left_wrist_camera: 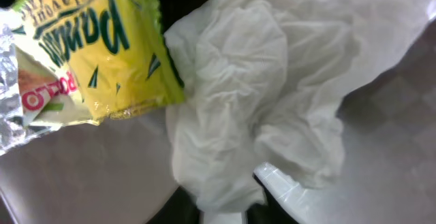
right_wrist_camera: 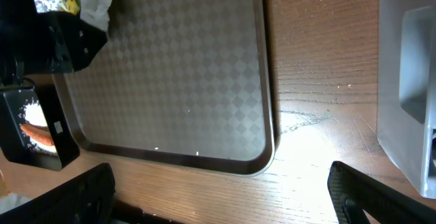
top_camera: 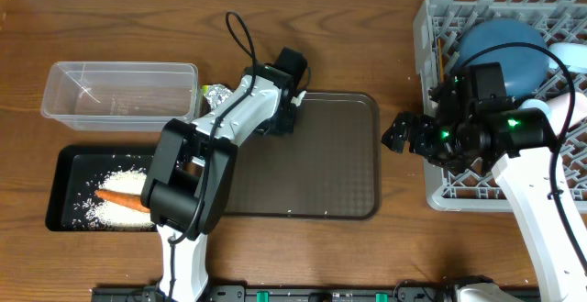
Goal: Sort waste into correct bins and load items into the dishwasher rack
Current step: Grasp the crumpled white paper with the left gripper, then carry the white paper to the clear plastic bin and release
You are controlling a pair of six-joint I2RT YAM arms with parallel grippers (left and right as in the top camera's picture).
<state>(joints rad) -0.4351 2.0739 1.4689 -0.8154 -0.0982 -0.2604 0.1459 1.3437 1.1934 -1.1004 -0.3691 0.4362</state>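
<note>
Rack [top_camera: 429,82]: just right of the right claw [top_camera: 404,137], holding the dark-blue bowl [top_camera: 500,45].
Left arm: reaching forward, elbow bent, left claw [top_camera: 278,117] pointing down at the brown tray's [top_camera: 339,155] far left corner.
Right claw: jaws spread wide, empty.
Tissue [left_wrist_camera: 252,94]: right under the left claw; whether gripped, cannot tell.
Wrapper [left_wrist_camera: 102,47]: left of that claw, against the tissue.
</note>
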